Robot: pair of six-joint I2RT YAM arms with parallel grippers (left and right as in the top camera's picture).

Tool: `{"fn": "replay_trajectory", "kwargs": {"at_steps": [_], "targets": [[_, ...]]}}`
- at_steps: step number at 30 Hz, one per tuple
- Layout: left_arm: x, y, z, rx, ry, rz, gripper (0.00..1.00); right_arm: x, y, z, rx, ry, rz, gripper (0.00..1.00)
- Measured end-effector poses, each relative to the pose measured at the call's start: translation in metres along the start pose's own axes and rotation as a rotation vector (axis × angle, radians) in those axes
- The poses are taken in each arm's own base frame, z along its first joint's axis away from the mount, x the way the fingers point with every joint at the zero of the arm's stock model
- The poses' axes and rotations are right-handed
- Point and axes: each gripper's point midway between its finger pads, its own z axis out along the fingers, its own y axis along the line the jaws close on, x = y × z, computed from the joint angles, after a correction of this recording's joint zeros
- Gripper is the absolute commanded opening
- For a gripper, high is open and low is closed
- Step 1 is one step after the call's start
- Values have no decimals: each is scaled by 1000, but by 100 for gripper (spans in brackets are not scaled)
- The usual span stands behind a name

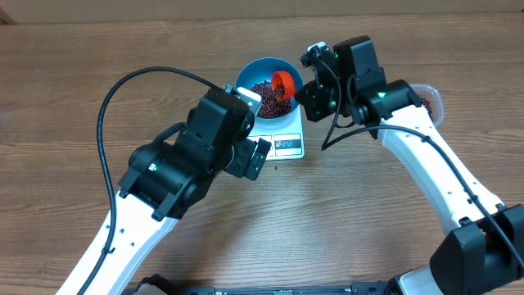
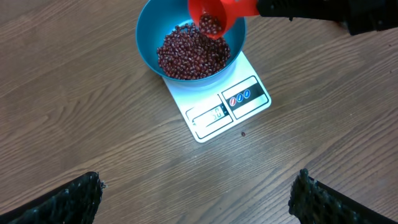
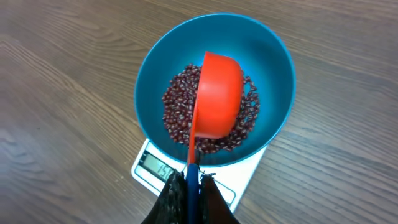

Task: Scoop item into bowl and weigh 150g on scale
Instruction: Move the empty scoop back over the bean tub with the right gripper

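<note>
The blue bowl [image 1: 267, 84] [image 2: 190, 38] [image 3: 214, 87] stands on the white scale [image 1: 281, 141] [image 2: 219, 99] [image 3: 163, 167] and holds a heap of dark red-brown beans [image 2: 189, 55] [image 3: 214, 115]. My right gripper [image 3: 193, 186] [image 1: 315, 86] is shut on the blue handle of a red scoop [image 3: 217, 93] [image 1: 283, 82] [image 2: 214, 17], which is tipped on its side over the bowl with a few beans in it. My left gripper [image 2: 199, 199] [image 1: 254, 152] hovers open over bare table in front of the scale, nothing between its fingers [image 2: 71, 200].
A clear plastic tub [image 1: 430, 100] with beans sits behind the right arm, mostly hidden. One stray bean [image 2: 243, 132] lies on the wood just in front of the scale. The left arm [image 1: 176, 168] crosses the table to the scale's left.
</note>
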Motion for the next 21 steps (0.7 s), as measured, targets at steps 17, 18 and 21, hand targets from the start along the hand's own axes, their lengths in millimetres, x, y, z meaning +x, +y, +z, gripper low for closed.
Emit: {"fn": "replay_trajectory", "kwargs": {"at_steps": [17,18,21], "targets": [[0,0,0,0,0,0,100,2,-89,-80,-286,-141,401,4],[0,0,0,0,0,0,100,6,-95,-85,-288,-141,431,4],[0,0,0,0,0,0,100,21,-119,-101,-262,-140,535,4]]}}
